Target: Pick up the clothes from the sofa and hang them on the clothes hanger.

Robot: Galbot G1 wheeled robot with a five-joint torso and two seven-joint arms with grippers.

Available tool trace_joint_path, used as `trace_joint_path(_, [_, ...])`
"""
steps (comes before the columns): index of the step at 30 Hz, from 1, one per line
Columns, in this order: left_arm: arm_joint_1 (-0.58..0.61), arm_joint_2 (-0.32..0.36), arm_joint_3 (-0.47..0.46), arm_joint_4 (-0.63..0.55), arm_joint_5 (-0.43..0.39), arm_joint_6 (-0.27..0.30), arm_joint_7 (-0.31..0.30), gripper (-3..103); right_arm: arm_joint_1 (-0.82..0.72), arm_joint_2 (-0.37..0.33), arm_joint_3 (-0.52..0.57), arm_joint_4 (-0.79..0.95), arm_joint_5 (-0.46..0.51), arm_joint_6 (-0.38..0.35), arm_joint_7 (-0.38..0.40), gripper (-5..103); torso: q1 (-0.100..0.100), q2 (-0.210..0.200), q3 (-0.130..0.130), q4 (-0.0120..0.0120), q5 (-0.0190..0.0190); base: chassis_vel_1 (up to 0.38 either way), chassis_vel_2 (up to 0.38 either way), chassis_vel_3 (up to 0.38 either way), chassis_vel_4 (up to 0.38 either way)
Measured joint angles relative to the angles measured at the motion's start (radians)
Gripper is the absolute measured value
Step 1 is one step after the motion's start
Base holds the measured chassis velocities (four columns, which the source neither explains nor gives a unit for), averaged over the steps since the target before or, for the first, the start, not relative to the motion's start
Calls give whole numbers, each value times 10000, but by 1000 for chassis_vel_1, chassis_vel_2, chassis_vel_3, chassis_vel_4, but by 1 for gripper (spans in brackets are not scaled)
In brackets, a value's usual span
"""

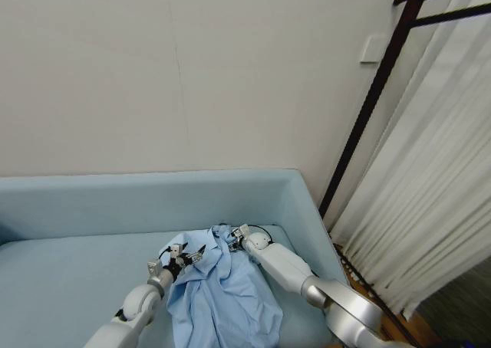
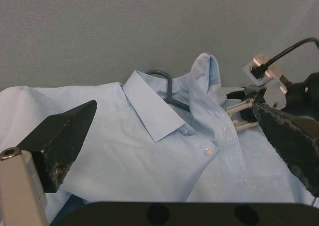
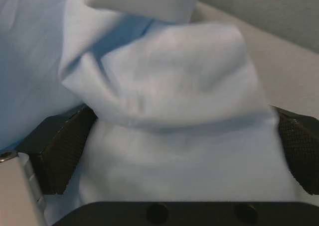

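Observation:
A light blue shirt (image 1: 222,294) lies crumpled on the seat of the pale blue sofa (image 1: 77,279). In the left wrist view its collar (image 2: 152,111) is spread out, and a dark hanger hook (image 2: 162,76) pokes out from behind it. My left gripper (image 1: 182,254) hovers at the shirt's left edge, open (image 2: 174,106), with the collar between and beyond its fingers. My right gripper (image 1: 230,237) is at the shirt's top fold. It stands open (image 3: 182,121), and a bunched fold of shirt cloth (image 3: 164,76) fills the gap between its fingers.
A dark clothes rack pole (image 1: 376,95) rises to the right of the sofa's arm, its bars at the top right. White curtains (image 1: 437,172) hang behind it. The sofa back (image 1: 153,202) stands against a plain wall.

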Motion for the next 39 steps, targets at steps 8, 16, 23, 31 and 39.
trace_joint_path(8, [-26, -76, 48, 66, 66, -41, 93, 100, 337, 53, 30, -601, -295, 424, -93, 100, 0, -1, 0, -2, 0, 0, 0, 0, 0])
trace_joint_path(16, [-141, -11, 83, 152, 67, -44, 114, 100, -148, -199, -14, 497, 147, -106, -114, 100, 0, 0, -1, -2, 0, 0, 0, 0, 0])
trace_joint_path(23, [-157, -77, 90, 169, 67, -51, 119, 100, -12, 242, 29, -400, -110, 219, -156, 100, 0, 0, -1, 3, 1, 0, 0, 0, 0])
trace_joint_path(31, [-195, -163, 113, 203, 68, -63, 120, 100, 336, 134, 39, -750, -486, 484, -263, 100, 0, 0, 0, -5, -1, 0, 0, 0, 0])
trace_joint_path(39, [-202, -77, 158, 143, 70, -64, 121, 100, 4, 187, 69, -488, -403, 293, -441, 99, 0, 0, -2, -2, -2, 0, 0, 0, 0])
